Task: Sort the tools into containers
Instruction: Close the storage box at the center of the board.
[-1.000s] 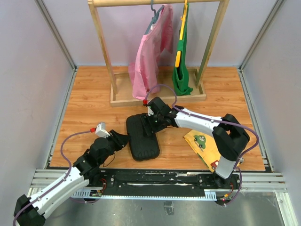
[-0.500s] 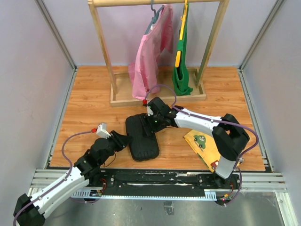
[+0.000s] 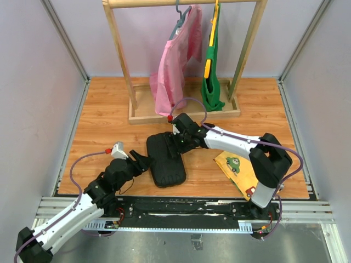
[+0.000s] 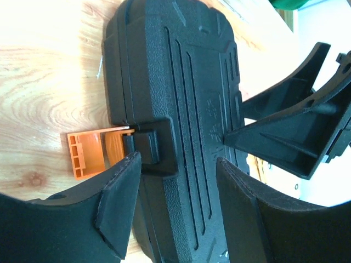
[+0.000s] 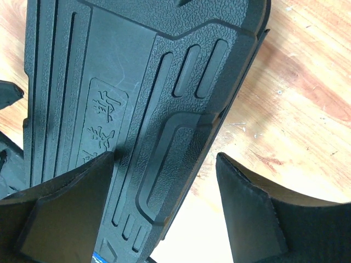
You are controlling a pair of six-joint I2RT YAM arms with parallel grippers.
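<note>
The black tool case [image 3: 166, 159] lies closed on the wooden table; no tools show. Its orange latch [image 4: 88, 153] hangs open off its left edge. My left gripper [image 3: 146, 163] is open at that latch edge. In the left wrist view [image 4: 175, 164] one finger is beside the latch and the other over the ribbed lid [image 4: 192, 82]. My right gripper [image 3: 176, 143] is closed on the case's far right corner. In the right wrist view [image 5: 164, 160] it straddles the lid's edge [image 5: 137, 66]: one finger over the lid, one over bare wood.
A flat yellow picture board [image 3: 238, 170] lies right of the case, under the right arm. A wooden clothes rack [image 3: 186, 112] with a pink garment [image 3: 175, 66] and a green one [image 3: 211, 71] stands at the back. Grey walls close the sides.
My left gripper has opened wider at the case's latch edge. The right gripper and the case have hardly moved.
</note>
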